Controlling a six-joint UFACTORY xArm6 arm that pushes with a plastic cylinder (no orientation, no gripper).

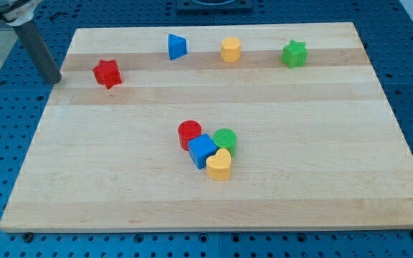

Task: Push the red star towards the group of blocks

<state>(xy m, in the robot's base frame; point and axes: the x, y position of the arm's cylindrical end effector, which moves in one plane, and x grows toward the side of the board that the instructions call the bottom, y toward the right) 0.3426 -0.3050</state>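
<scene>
The red star (107, 73) lies near the board's upper left. My tip (52, 79) is at the board's left edge, left of the red star with a gap between them. The group sits near the board's middle: a red cylinder (189, 133), a green cylinder (225, 140), a blue cube (202, 150) and a yellow heart (219, 165), all touching or nearly so. The group is below and to the right of the red star.
Along the top of the wooden board (321, 179) lie a blue triangular block (177, 46), a yellow hexagonal block (230, 49) and a green star (294, 54). A blue perforated table surrounds the board.
</scene>
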